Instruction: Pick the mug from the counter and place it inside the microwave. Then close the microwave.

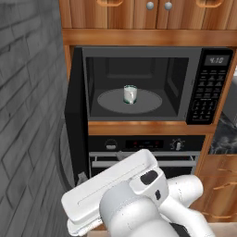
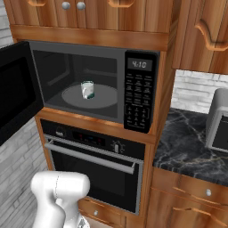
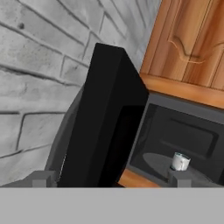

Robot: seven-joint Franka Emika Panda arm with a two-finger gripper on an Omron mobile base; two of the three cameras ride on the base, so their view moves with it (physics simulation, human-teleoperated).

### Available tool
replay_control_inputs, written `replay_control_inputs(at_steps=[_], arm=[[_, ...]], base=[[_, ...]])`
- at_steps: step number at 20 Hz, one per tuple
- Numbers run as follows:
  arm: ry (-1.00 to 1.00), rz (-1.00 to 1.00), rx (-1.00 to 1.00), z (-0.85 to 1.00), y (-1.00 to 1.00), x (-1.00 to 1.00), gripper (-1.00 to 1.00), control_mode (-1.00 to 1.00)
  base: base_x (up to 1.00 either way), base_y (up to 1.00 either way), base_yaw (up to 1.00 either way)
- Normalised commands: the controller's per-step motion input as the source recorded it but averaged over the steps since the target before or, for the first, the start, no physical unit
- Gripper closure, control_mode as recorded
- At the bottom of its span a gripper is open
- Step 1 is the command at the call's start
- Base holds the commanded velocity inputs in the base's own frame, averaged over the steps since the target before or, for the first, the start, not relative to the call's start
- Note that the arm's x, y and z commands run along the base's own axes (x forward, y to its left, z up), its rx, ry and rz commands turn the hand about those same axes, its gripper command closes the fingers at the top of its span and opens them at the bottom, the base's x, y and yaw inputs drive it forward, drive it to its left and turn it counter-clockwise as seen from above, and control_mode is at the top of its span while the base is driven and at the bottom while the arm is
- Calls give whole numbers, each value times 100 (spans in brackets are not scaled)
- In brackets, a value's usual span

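The white mug (image 1: pixel 130 94) (image 2: pixel 87 89) (image 3: pixel 180 162) with a teal rim stands upright on the grey turntable (image 1: pixel 109 102) inside the black microwave (image 1: pixel 209 88) (image 2: pixel 140 89). The microwave door (image 1: pixel 76 125) (image 2: pixel 15 93) (image 3: pixel 105 122) is swung wide open to the left. My gripper (image 3: pixel 111 179) is open and holds nothing. It sits low, outside the cavity, close to the door's free edge, which rises between the two fingertips (image 3: pixel 43 178) in the hand view. The black marble counter (image 2: pixel 187 147) lies to the right of the microwave.
A black oven (image 2: pixel 98 164) (image 1: pixel 139 148) with a bar handle and knobs sits right under the microwave. A grey brick wall (image 1: pixel 28 115) stands close on the left, behind the open door. A silver toaster oven (image 2: pixel 218 120) stands on the counter. Wooden cabinets (image 2: pixel 89 13) hang above.
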Motion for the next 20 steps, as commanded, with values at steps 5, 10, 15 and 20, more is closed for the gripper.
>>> replay_control_inputs(at_steps=[5,10,15,20], arm=[[-10,0,0,-9,6,8,-100,-100],[-4,0,0,-6,0,20,-100,-100],[-1,0,1,-4,1,14,-100,-100],[-1,0,0,-10,6,18,-100,-100]], base=[[0,0,0],[0,0,0],[0,0,0],[0,0,0]])
